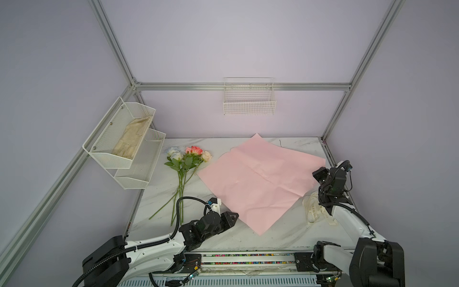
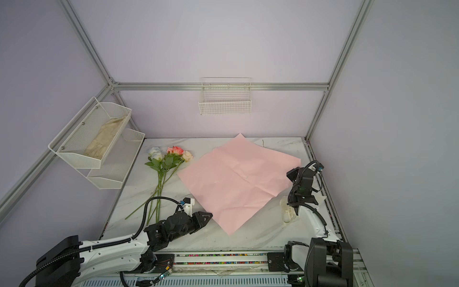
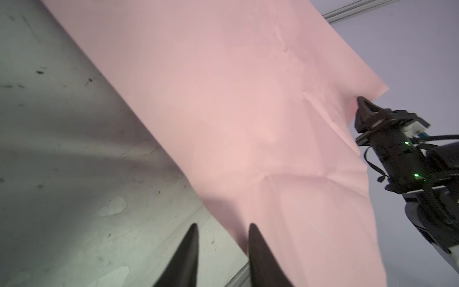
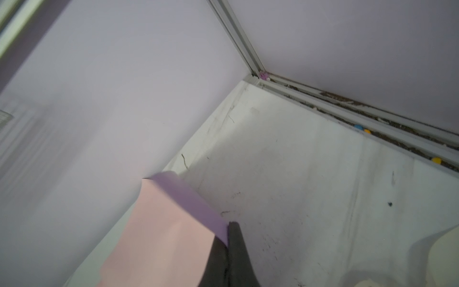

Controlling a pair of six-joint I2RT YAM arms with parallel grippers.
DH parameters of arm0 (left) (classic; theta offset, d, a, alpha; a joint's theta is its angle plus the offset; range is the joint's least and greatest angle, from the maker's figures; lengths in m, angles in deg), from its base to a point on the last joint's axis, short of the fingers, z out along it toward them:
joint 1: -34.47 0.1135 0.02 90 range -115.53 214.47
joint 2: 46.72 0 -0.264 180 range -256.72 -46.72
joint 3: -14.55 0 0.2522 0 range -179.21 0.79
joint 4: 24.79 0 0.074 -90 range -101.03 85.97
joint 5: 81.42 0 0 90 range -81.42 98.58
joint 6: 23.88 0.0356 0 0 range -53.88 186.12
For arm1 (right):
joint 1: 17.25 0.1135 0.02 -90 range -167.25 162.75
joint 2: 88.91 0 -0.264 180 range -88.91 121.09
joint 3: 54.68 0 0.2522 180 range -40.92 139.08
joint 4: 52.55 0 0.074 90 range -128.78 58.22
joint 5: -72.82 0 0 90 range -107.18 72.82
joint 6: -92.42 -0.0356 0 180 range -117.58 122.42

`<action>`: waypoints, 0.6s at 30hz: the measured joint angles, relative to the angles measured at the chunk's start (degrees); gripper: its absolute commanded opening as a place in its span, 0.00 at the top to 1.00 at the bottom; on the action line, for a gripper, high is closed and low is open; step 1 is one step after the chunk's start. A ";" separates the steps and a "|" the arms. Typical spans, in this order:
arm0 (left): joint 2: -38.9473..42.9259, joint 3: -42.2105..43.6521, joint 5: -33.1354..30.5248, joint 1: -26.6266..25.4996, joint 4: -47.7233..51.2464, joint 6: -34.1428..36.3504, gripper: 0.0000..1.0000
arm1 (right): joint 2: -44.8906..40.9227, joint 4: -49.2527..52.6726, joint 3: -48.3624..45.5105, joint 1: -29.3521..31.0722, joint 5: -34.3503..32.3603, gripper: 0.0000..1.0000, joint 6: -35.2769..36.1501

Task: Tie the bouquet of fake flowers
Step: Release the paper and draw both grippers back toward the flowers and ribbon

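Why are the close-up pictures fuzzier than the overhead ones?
Both top views: evenly lit, sharp. Left wrist view: left claw sits near the lens, blurred; soft shadow across the table. Right wrist view: right claw, pinching the pink paper, blurred; wall smeared.

The right claw (image 4: pixel 227 231), jaws closed, pinches the edge of the paper (image 4: pixel 161 223), whose lilac back curls over just ahead of the tips.

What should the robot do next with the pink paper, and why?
Probably open the right gripper and drop the corner of the wrap paper it pinches. The paper lies spread pink side up, the left gripper is open and empty, and the flowers lie beside it.
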 measured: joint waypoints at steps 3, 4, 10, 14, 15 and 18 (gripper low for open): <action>-0.61 -0.02 -0.26 -0.02 1.86 0.55 0.30 | 2.60 -3.02 0.04 -0.09 2.03 1.00 1.18; -0.46 -0.02 -0.31 -0.02 2.78 0.98 0.28 | 5.09 -3.45 0.17 -0.09 2.99 1.00 1.79; 7.61 -0.02 -2.49 -0.02 10.93 2.36 0.25 | 19.82 -3.21 0.85 -0.09 6.45 1.00 6.32; 18.75 -0.02 -6.54 -0.02 17.62 4.02 0.22 | 25.09 -3.15 3.87 -0.09 10.73 1.00 9.57; 21.90 -0.02 -7.89 -0.02 19.47 4.74 0.22 | 26.38 -3.19 5.25 -0.09 12.24 1.00 10.45; 28.83 -0.09 -11.43 0.28 24.35 7.58 0.23 | 29.70 -3.23 9.20 -0.09 16.24 1.00 12.74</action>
